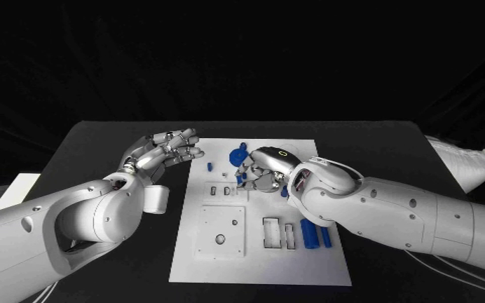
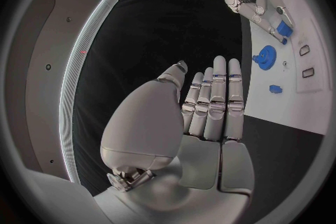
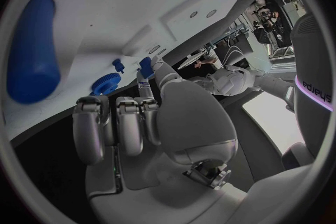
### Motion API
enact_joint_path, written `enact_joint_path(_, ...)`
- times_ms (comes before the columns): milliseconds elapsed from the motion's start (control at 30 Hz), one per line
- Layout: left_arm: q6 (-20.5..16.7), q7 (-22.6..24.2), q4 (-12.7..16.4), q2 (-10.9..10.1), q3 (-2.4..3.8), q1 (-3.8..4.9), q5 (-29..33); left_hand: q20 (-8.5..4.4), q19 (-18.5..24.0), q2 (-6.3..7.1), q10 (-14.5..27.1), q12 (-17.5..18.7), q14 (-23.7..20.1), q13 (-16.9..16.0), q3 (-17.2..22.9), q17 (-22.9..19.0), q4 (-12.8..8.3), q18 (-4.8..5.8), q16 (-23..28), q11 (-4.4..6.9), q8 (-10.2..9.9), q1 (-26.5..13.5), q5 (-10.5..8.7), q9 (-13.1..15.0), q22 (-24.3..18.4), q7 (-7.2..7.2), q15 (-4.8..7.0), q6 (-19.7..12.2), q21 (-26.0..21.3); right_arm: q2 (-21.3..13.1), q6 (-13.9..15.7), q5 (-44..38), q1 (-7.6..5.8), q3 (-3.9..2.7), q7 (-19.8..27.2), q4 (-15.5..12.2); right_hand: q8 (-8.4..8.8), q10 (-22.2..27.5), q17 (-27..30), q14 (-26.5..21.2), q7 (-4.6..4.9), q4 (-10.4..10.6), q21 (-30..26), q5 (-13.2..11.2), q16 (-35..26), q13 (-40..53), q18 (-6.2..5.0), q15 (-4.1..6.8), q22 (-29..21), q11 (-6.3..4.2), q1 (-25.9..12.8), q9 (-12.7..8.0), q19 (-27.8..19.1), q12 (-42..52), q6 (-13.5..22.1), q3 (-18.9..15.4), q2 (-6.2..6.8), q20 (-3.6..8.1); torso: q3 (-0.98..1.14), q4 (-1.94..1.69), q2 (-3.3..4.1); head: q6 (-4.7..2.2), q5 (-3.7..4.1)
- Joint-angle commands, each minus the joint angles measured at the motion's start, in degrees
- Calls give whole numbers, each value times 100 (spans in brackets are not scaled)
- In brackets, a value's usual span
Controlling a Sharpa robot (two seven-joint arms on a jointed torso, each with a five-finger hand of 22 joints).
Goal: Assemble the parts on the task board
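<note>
The white task board (image 1: 265, 261) lies in the middle of the black table. My right hand (image 1: 267, 170) hovers over the board's far half, fingers curled, pinching a small blue part (image 1: 242, 175), which also appears at its fingertips (image 3: 145, 64) in the right wrist view. A blue gear (image 1: 237, 153) stands just beyond it, with a small blue peg (image 1: 210, 166) to the left. Two blue bars (image 1: 310, 233) lie on the board's right side under my right forearm. My left hand (image 1: 168, 149) is raised left of the board, fingers straight and holding nothing (image 2: 209, 106).
A raised square plate with holes (image 1: 221, 231) and rectangular slots (image 1: 272, 233) occupy the board's near half. A white object (image 1: 457, 161) lies at the table's right edge. Black table surrounds the board on the left and right.
</note>
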State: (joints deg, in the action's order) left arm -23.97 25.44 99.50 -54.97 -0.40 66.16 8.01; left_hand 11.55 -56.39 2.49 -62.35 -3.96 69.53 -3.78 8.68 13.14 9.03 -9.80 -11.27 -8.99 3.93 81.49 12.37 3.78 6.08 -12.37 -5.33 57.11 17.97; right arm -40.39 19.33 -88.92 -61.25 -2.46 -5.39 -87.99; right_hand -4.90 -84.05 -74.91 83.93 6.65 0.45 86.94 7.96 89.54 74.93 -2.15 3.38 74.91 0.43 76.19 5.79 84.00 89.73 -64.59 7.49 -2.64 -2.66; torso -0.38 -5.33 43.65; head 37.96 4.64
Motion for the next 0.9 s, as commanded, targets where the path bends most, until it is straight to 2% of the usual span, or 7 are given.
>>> enact_joint_path(33, 131, 12, 20, 17, 3, 3, -29, 14, 23, 18, 26, 27, -35, 6, 33, 6, -12, -66, 30, 3, -20, 49, 7, -5, -5, -16, -3, -32, -20, 57, -225, -479, 23, 9, -235, -15, -22, -595, -1388, 581, -198, 30, -12, -17, -7, 1507, 62, 31, 825, -31, -68, 1, 304, 27, -310, 0, -14, 21, 5, 0, 1, 18, -39)
enact_joint_path(433, 136, 4, 21, 23, 3, 3, -29, 14, 23, 16, 26, 25, -34, 5, 40, 10, -13, -66, 32, 3, -19, 47, 7, -5, -6, -16, -4, -32, -19, 220, -323, -650, 65, 35, -322, 56, -17, -595, -1387, 581, -197, 36, -13, -17, -8, 1507, 61, 31, 821, -30, -86, 1, 303, 27, -308, -1, -6, 22, 6, 0, 2, 61, -70)
enact_joint_path(900, 138, 0, 25, 15, 4, 3, -29, 14, 23, 16, 26, 25, -34, 5, 40, 10, -13, -66, 32, 3, -19, 47, 7, -5, -6, -16, -4, -32, -19, 267, -623, -803, 78, 46, -480, 100, 14, -591, -1353, 574, -184, 57, -33, -25, -23, 1501, 52, 25, 782, -21, -166, -4, 285, 14, -284, -8, 48, 21, 4, 7, -1, 89, -81)
